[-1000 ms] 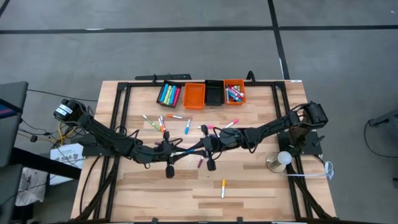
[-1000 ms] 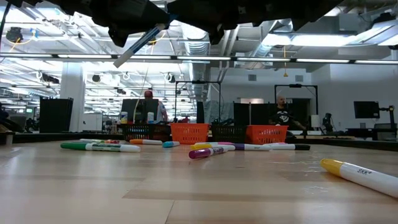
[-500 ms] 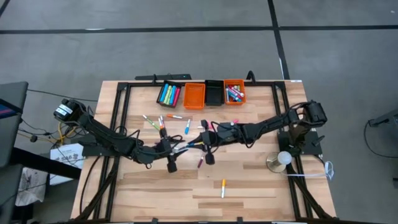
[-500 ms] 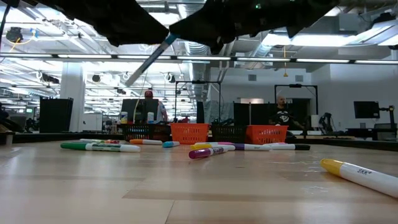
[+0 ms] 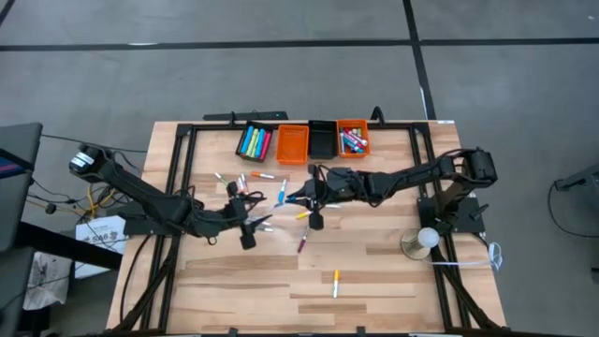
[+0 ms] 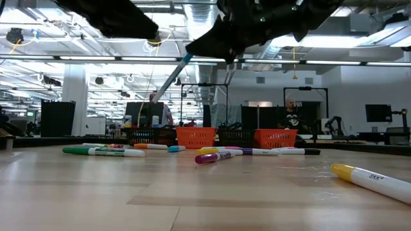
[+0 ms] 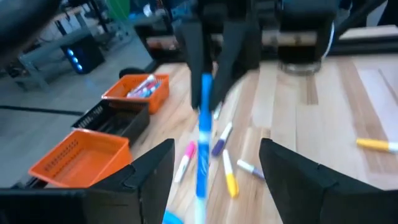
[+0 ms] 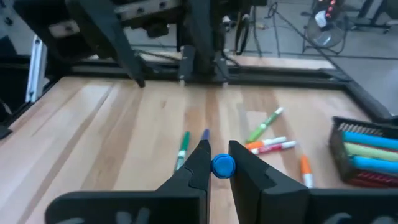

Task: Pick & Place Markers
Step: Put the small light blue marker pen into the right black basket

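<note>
A blue-and-white marker (image 7: 203, 134) hangs in the air over the middle of the table, held by my right gripper (image 5: 298, 197), which is shut on it. In the low view the marker (image 6: 168, 78) slants down from that gripper (image 6: 207, 47). My left gripper (image 7: 214, 186) stands open just left of it (image 5: 260, 223). The marker's free end points into the gap between the left fingers, which do not hold it. Several other markers (image 5: 245, 183) lie flat on the wood. My right gripper pinches the marker near its blue end (image 8: 222, 166) between its two fingers (image 8: 194, 167). The fingers come from the table's right, tipped slightly down, and the marker runs on along their line toward my left gripper. It is lifted clear of the table, slanting downward.
Along the far edge stands a row of bins: a black one with markers (image 5: 255, 142), an orange one (image 5: 292, 144), a black one (image 5: 323, 140) and an orange one with markers (image 5: 353, 138). A purple marker (image 5: 301, 245) and a yellow one (image 5: 336, 282) lie nearer. A round lamp base (image 5: 426, 241) sits at the right.
My left gripper has opened, let go of the blue marker and drawn back toward the table's left. My right gripper, still shut on the marker, has carried it toward the far edge; the marker now slants more steeply.
</note>
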### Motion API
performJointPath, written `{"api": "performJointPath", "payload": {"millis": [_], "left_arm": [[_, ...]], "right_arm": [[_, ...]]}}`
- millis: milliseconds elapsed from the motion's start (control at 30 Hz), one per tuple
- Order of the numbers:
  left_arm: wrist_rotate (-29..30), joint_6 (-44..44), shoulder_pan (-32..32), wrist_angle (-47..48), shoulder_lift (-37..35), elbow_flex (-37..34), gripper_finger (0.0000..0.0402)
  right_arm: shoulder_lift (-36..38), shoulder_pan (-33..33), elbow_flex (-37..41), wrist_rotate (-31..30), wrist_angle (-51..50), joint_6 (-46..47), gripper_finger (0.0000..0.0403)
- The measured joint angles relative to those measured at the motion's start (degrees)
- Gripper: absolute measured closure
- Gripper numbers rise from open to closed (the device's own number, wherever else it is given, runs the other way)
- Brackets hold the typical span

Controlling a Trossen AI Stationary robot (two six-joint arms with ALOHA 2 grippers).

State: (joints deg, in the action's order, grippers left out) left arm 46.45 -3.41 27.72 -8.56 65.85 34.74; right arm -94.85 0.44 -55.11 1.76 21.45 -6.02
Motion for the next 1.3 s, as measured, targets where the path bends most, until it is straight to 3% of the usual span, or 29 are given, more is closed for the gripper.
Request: {"api": "performJointPath", "payload": {"millis": [333, 467, 700, 1033, 1300], "left_arm": [[-9.7, -1.3, -5.4, 8.3, -2.9, 0.0, 0.0169], [-13.3, 0.0, -9.9, 10.1, -2.9, 0.0, 0.0169], [-14.1, 0.1, -17.7, 14.4, -2.9, -0.1, 0.0169], [-27.2, 3.2, -31.4, 13.6, -2.9, -2.4, 0.0169], [-34.3, 3.2, -39.1, 10.6, -2.9, -3.8, 0.0169]], "right_arm": [[5.9, -7.5, 0.0, 4.4, -5.9, -2.2, 0.0378], [7.1, -11.9, 0.0, 4.8, -6.4, -3.5, 0.0375], [6.8, -22.0, 0.0, 8.6, -7.3, -3.5, 0.0378], [6.9, -35.5, -0.1, 11.5, -10.1, -3.0, 0.0378], [6.6, -43.2, -8.4, 13.8, -27.9, -3.5, 0.0375]]}}
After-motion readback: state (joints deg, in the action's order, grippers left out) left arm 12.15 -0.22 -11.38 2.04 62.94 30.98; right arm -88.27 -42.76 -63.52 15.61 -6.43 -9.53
